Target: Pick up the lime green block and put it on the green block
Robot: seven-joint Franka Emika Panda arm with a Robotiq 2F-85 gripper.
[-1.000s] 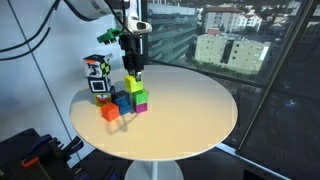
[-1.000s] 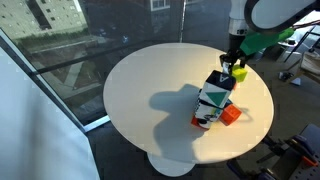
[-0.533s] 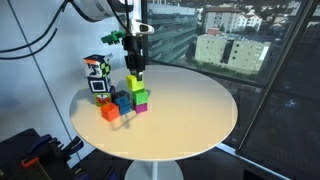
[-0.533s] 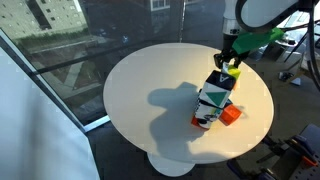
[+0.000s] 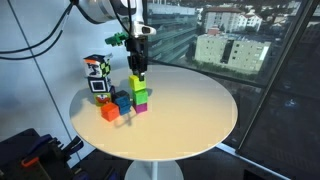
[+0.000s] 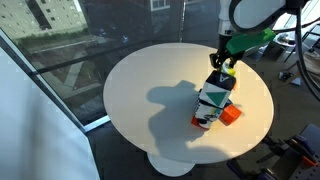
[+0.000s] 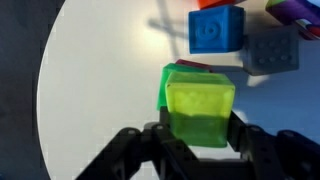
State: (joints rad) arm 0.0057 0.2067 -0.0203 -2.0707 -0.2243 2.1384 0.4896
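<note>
My gripper (image 5: pixel 137 70) is shut on the lime green block (image 5: pixel 136 82), a bright yellowish-green cube. It holds the block directly over the green block (image 5: pixel 140 94), which sits on a magenta block (image 5: pixel 141 104). In the wrist view the lime green block (image 7: pixel 200 108) sits between the two black fingers (image 7: pixel 198 135) and covers most of the green block (image 7: pixel 168 86). I cannot tell whether the two blocks touch. In an exterior view the lime green block (image 6: pixel 229 70) shows behind a pile of patterned cubes, below the gripper (image 6: pixel 227 60).
A pile of three patterned cubes (image 5: pixel 97 76) stands at the edge of the round white table (image 5: pixel 195 110). An orange block (image 5: pixel 110 112), a blue block (image 5: pixel 122 101) and a grey block (image 7: pixel 270 50) lie close beside the stack. Windows lie beyond the table.
The gripper has carried the lime green block a little sideways, so it now sits more squarely over the green block. The other blocks have not moved.
</note>
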